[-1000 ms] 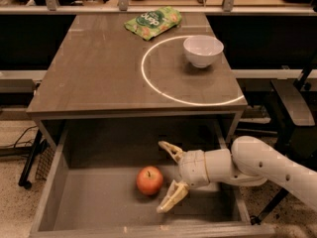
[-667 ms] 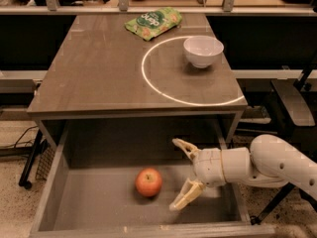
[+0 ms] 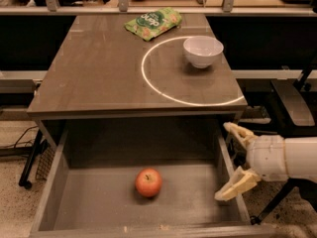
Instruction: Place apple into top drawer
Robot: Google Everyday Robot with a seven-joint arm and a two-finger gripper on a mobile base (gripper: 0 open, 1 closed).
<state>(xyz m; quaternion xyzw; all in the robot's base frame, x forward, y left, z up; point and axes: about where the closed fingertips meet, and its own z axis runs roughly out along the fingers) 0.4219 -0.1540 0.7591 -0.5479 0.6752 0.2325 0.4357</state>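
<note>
Apple: one, in top drawer; end effector right.

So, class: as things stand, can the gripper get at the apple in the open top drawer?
Probably yes. The gripper sits open at the top drawer's right wall, and the apple lies alone on the bare floor, with nothing between them.

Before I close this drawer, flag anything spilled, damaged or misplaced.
Nothing stands out. The apple sits whole in the top drawer; the white bowl is upright and the snack bag flat on the cabinet top; the gripper is open at the drawer's right wall, clear of the apple.
</note>
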